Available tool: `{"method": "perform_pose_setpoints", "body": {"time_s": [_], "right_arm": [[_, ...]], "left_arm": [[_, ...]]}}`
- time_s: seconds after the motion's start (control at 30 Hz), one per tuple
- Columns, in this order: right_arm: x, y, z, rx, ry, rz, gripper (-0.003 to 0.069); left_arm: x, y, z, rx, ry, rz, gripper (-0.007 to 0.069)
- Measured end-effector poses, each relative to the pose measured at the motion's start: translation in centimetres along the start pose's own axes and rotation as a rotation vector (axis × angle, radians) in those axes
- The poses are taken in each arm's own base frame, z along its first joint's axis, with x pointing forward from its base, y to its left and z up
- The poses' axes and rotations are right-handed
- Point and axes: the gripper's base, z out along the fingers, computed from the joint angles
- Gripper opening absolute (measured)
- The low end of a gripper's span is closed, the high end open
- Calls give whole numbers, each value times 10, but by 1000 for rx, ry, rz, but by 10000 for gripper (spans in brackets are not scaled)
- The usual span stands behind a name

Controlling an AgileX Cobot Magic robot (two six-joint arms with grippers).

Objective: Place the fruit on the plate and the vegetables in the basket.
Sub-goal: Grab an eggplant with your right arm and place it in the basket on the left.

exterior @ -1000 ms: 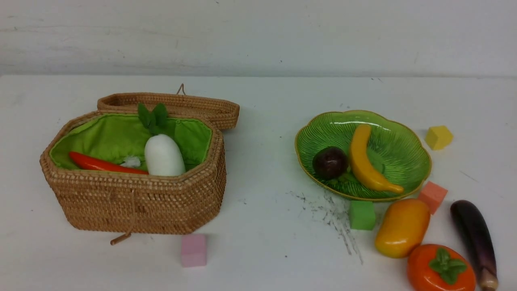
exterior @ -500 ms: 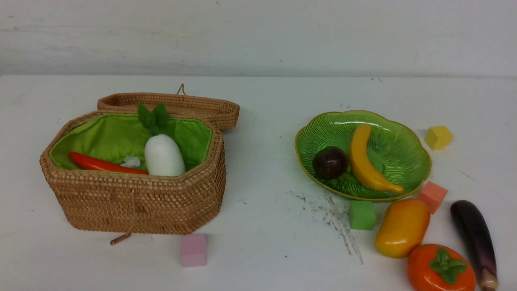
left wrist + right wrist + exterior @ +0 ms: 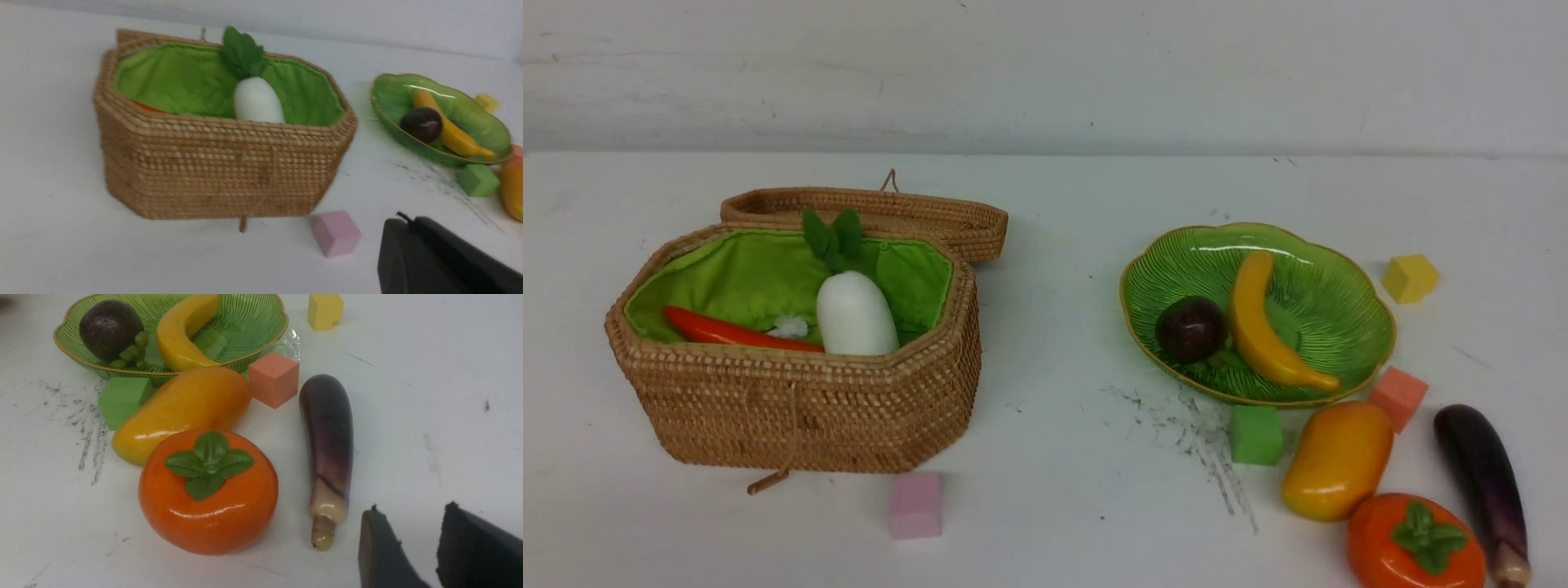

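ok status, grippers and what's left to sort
Left gripper shut, right gripper open, both empty. Mango, persimmon, eggplant not yet sorted. Green cube, orange cube beside mango.

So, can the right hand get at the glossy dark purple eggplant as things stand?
Probably yes. The open right hand is close to the stem end of the glossy dark purple eggplant, with only bare white table between them; the round orange persimmon beside it stands apart.

Left fingers (image 3: 429, 257) pressed together; right fingers (image 3: 382, 555) parted, holding nothing.
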Motion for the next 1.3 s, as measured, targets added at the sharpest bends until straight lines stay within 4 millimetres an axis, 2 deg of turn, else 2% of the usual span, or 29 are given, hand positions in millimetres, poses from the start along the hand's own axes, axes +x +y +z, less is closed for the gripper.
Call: {"method": "perform_pose_setpoints", "body": {"time_s": [0.13,0.27,0.37,0.4,0.5,1.3], "right_arm": [[0,0,0,0,0,0,243],[0,0,0,0,0,0,243],[0,0,0,0,0,0,243],[0,0,0,0,0,0,243],[0,0,0,0,0,0,243],[0,0,0,0,0,0,243]], "left_arm": [[25,6,15,-115,-86,-49,-6],[55,13,22,-144,-112,-22,-5],[75,19,28,-165,-64,11,-2],[91,22,34,-176,-7,11,-1],[109,25,37,-191,80,3,1],[112,24,38,-146,98,29,17]]}}
